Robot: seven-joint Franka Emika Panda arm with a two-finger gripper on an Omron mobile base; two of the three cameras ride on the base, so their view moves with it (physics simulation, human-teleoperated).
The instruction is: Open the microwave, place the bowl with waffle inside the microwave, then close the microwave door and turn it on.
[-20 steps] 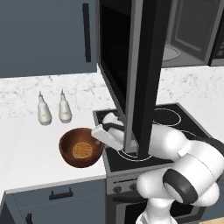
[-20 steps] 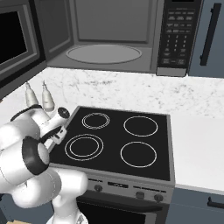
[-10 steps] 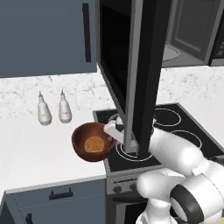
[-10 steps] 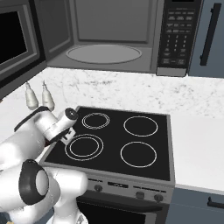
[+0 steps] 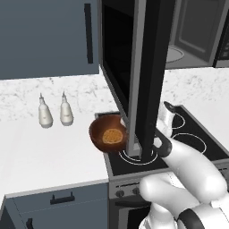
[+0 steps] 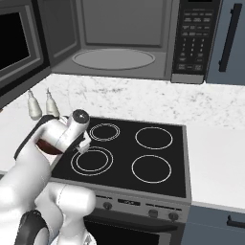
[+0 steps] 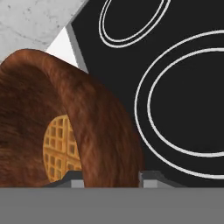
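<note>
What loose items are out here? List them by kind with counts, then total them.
Bottles: 2
Bowl: 1
Waffle: 1
Total: 4
</note>
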